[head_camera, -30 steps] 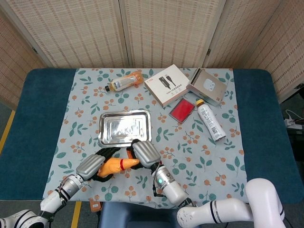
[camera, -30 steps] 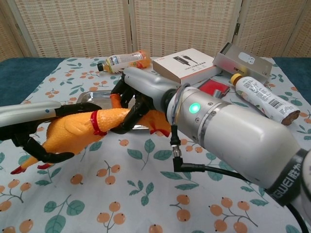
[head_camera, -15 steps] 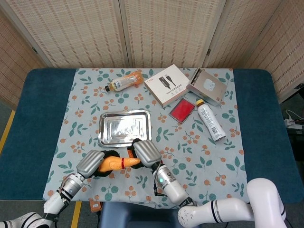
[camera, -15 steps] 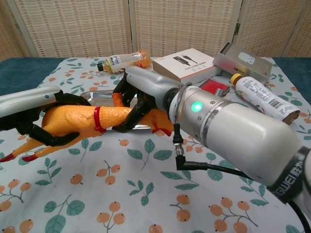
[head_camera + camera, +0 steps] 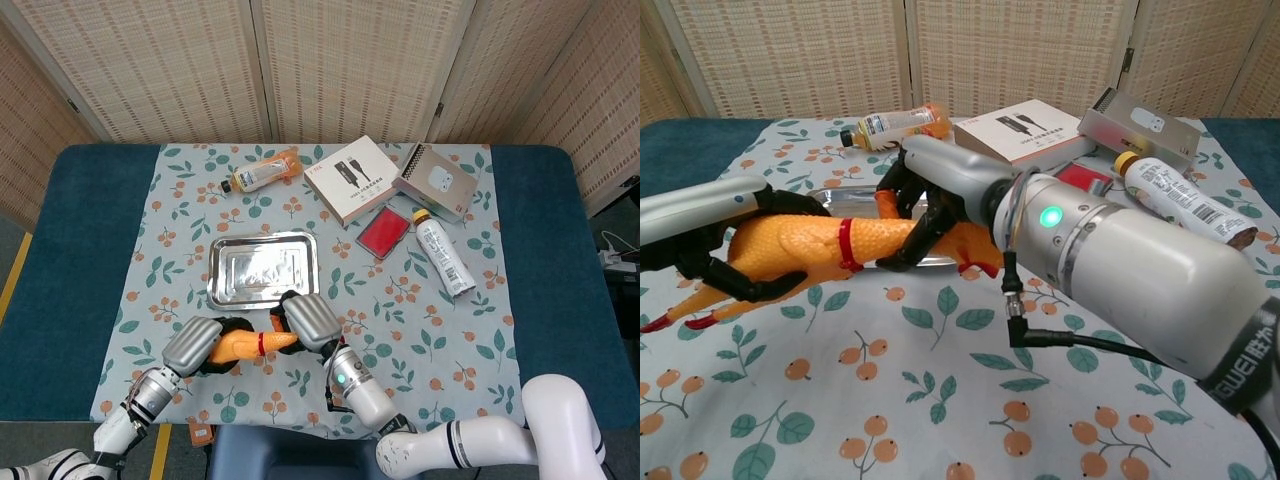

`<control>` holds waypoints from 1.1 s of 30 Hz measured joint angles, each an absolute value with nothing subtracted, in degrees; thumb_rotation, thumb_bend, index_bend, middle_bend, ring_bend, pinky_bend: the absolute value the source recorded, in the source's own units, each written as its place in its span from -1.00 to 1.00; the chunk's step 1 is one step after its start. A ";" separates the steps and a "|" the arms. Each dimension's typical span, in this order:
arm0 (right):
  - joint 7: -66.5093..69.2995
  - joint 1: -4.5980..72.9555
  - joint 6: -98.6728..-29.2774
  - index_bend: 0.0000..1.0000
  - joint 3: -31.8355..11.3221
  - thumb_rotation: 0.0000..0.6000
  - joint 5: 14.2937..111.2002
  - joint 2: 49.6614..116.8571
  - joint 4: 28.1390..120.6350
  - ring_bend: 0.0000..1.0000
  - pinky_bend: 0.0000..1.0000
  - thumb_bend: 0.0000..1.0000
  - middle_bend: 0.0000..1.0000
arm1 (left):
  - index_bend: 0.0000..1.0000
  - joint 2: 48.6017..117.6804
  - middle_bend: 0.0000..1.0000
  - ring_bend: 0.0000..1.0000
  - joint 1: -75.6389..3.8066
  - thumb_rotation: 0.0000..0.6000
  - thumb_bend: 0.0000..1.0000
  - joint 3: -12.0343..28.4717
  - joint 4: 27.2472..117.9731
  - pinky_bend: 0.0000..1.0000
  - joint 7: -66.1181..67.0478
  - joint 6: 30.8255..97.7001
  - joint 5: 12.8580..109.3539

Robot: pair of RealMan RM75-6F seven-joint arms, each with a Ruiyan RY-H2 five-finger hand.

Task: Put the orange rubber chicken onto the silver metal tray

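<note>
Head view looks steeply down on the whole worktop (image 5: 560, 260) toward 12 o'clock; chest view sits low and close, sharing the tray (image 5: 262, 268) area.

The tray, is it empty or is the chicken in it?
Empty. The tray shows only bare metal; the chicken is just in front, held by both hands.

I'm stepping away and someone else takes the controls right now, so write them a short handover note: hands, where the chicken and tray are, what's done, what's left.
Left hand: grips the body of the orange rubber chicken.
Right hand: fingers wrapped around the chicken's neck end.
The chicken is held off the cloth, lying roughly level, just in front of the silver metal tray.
Done: chicken picked up, both hands on it.
Left: carry it forward over the tray, set it down, let go with both hands.
</note>
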State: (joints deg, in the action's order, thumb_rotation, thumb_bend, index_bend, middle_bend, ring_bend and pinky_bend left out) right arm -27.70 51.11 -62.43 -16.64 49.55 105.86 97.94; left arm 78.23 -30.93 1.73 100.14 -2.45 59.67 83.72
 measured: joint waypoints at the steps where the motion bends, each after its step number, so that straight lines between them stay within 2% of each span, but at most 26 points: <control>1: -27.76 51.11 -62.58 0.91 -16.66 1.00 49.59 105.86 97.96 0.62 1.00 -0.60 0.42 | -0.91 77.94 -0.82 -0.83 -31.11 1.00 -0.13 1.45 100.04 -0.43 -3.18 59.13 84.26; 2: -27.75 51.07 -62.80 0.91 -16.74 1.00 49.68 105.84 98.02 0.62 1.00 -0.60 0.42 | -0.99 77.68 -0.96 -0.96 -31.25 1.00 -0.17 1.32 100.00 -0.62 -3.93 58.76 84.44; 4: -27.72 50.98 -62.93 0.91 -16.75 1.00 49.81 105.68 98.09 0.62 1.00 -0.60 0.42 | -1.00 77.14 -1.00 -1.00 -31.43 1.00 -0.23 1.29 99.79 -0.84 -6.01 58.57 84.83; 9: -27.77 50.78 -62.92 0.91 -16.47 1.00 49.87 105.24 98.16 0.62 1.00 -0.60 0.42 | -1.00 76.77 -1.00 -1.00 -31.25 1.00 -0.32 1.49 99.11 -0.98 -9.10 60.86 87.03; 17: -25.84 49.63 -62.20 0.91 -15.84 1.00 50.28 103.44 96.38 0.62 1.00 -0.60 0.42 | -1.00 73.70 -1.00 -1.00 -31.01 1.00 -0.35 1.42 98.55 -1.00 -20.49 64.16 91.17; 25: -22.05 48.71 -61.73 0.91 -17.14 1.00 51.16 102.21 93.35 0.62 1.00 -0.60 0.42 | -1.00 66.46 -1.00 -1.00 -29.21 1.00 -0.36 0.67 95.44 -1.00 -27.42 68.15 92.56; 33: -19.34 49.25 -62.52 0.91 -17.90 1.00 54.24 106.15 83.64 0.56 1.00 -0.60 0.42 | -1.00 63.39 -1.00 -1.00 -25.86 1.00 -0.36 -0.63 91.67 -1.00 -26.82 71.12 91.83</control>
